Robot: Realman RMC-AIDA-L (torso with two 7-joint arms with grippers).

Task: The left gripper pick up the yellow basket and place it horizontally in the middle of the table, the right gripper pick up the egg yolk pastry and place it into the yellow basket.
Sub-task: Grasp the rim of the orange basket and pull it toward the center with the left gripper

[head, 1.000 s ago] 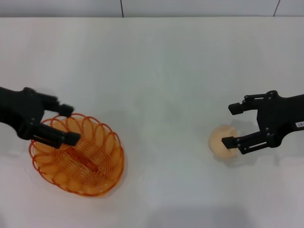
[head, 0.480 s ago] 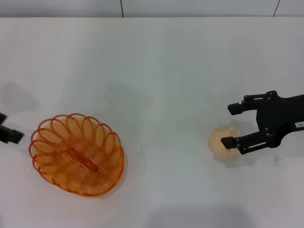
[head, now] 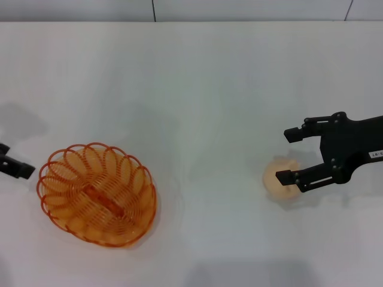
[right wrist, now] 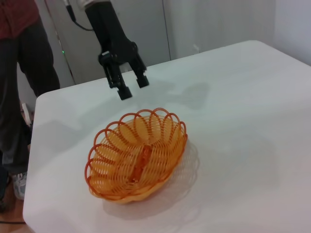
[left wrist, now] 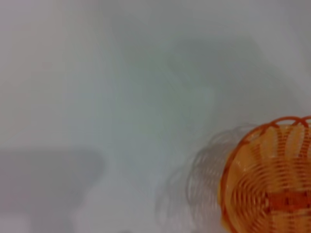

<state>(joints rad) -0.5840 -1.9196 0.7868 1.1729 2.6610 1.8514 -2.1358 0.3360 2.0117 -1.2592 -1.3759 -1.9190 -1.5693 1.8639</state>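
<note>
Black fingertips are about all the head view gives of the left gripper (head: 13, 165); the rest is cut off at the left edge of the frame. The right wrist view helps a lot more: there the left gripper (right wrist: 128, 85) hangs above the table (right wrist: 243, 111) with its two fingers apart and nothing between them, clear of the yellow basket (right wrist: 137, 155) and a bit beyond its far rim. The left wrist camera shows none of its own fingers, just a slice of basket (left wrist: 272, 177) cut off at the corner, plus blurry shadows on the white top.

Over on the other side, the right gripper (head: 288, 156) is spread wide, with the egg yolk pastry (head: 280, 179) sitting on the table well below its lower fingertip. That finger covers a bit of the pastry's edge, but it's not actually touching. The upper finger is clearly off it.

The basket (head: 97, 193) sits flat at the left front of the table (head: 197, 89), tilted diagonally and well apart from the pastry. Lots of bare white surface lies between the two and toward the back edge. A person in dark trousers (right wrist: 22, 92) stands just off the table's far corner in the right wrist view, cropped at the frame.
</note>
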